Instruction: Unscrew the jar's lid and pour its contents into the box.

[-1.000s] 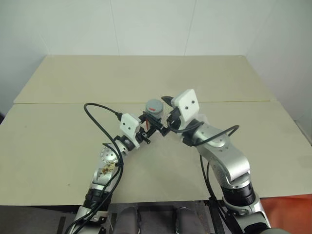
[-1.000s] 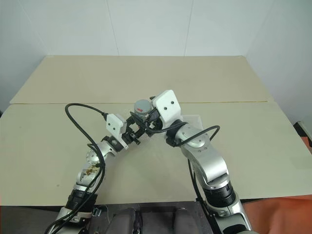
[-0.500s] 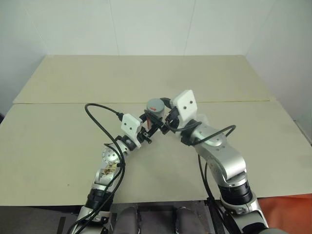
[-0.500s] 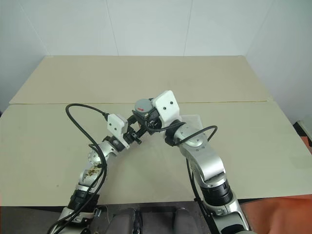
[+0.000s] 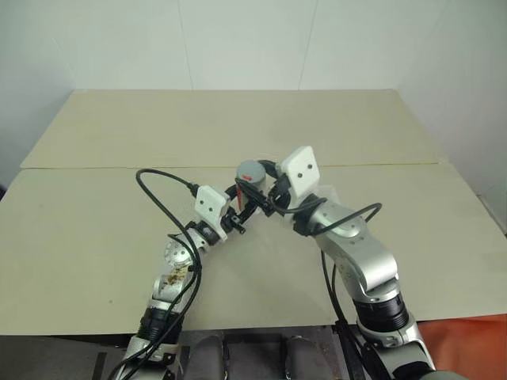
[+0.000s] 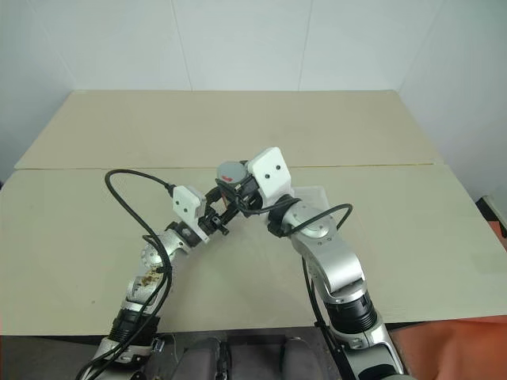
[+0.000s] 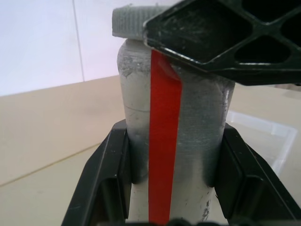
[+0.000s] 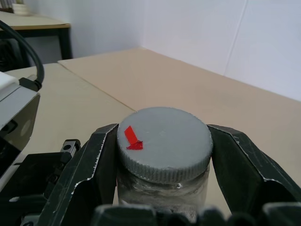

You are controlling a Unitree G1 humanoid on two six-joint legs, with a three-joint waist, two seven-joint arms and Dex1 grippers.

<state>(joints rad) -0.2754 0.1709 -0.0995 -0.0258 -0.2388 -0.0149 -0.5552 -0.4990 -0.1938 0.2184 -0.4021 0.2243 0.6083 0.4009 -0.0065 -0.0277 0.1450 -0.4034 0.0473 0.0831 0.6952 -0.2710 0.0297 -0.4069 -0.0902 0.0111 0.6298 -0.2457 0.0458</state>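
A silvery-grey jar (image 7: 197, 141) with a red stripe down its side is held upright above the table's middle. My left gripper (image 7: 174, 136) is shut on its body, one finger (image 7: 110, 179) on each side. The ribbed grey lid (image 8: 164, 136), marked with a red arrow, sits on the jar (image 5: 249, 187). My right gripper (image 8: 164, 143) is shut around the lid's rim from the other side, and one of its fingers (image 7: 221, 33) shows in the left wrist view. The contents are hidden inside the jar. The clear box (image 7: 263, 136) lies on the table to the right of the jar, partly under my right arm.
The beige table (image 5: 95, 222) is made of two boards with a seam (image 5: 119, 167) across the middle. A black cable (image 5: 154, 192) loops out from my left arm. White walls close off the back and sides.
My right gripper has gone from open beside the lid to shut around it. The left gripper and the jar have stayed in place.
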